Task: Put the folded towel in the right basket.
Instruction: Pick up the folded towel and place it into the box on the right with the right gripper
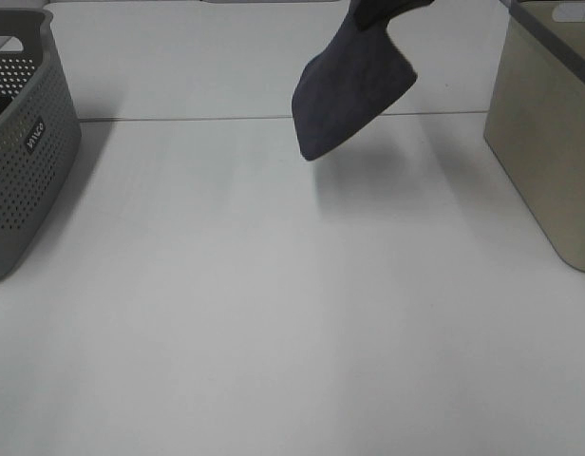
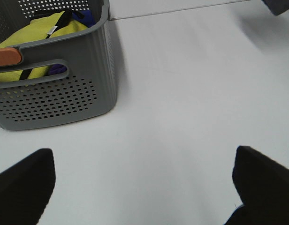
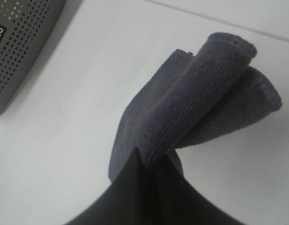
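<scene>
Folded towel (image 1: pixel 354 85): prob. soft, light, limp cloth; hangs clear of table (image 1: pixel 273 332) near its far edge, top fold clamped in right gripper (image 3: pixel 149 187); best grip pt. = bunched fold; right basket (image 1: pixel 549 123) at right edge; left gripper (image 2: pixel 142 178) spread, empty.

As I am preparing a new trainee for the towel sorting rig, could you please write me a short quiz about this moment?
1. True or false: the right pincer holds the folded towel in the air, clear of the table.
2. Multiple choice: the left pincer is A) shut on the towel, B) open and empty, C) inside a basket.
3. Fill in: the grey perforated basket holds a ___ garment.

Key: 1 true; 2 B; 3 yellow.
</scene>
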Controlling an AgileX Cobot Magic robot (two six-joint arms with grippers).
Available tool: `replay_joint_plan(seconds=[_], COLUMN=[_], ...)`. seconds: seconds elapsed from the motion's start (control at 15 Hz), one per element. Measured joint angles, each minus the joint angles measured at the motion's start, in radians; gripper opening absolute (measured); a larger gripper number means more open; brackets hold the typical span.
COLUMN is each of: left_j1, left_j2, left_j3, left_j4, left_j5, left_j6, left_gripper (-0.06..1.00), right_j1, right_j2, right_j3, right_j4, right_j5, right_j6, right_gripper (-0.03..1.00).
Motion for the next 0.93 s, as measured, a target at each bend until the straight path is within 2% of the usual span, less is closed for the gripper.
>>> replay_joint_plan(seconds=[0.2, 0.4, 0.47, 0.67, 0.8, 0.93], left_j1=[0.000, 0.000, 0.000, 0.000, 0.000, 0.000], left_j2=[0.000, 0.000, 0.000, 0.000, 0.000, 0.000], left_j3=[0.000, 0.000, 0.000, 0.000, 0.000, 0.000], left_j4=[0.000, 0.000, 0.000, 0.000, 0.000, 0.000], left_j5=[0.000, 0.000, 0.000, 0.000, 0.000, 0.000], left_j6=[0.000, 0.000, 0.000, 0.000, 0.000, 0.000], left_gripper=[0.98, 0.98, 0.98, 0.98, 0.98, 0.98], right_j1=[-0.035, -0.173, -0.271, -0.433, -0.499, -0.519], right_j2=[-0.120, -0.252, -0.297, -0.313, -0.311, -0.308], right_j3=[0.000, 0.000, 0.000, 0.000, 0.040, 0.092], right_j4=[-0.113, -0.143, -0.144, -0.161, -0.187, -0.217], right_j5=[0.012, 0.042, 0.063, 0.096, 0.096, 0.095], right_j6=[0.052, 0.072, 0.072, 0.072, 0.072, 0.073], right_gripper=[0.01, 0.01, 0.01, 0.01, 0.01, 0.01])
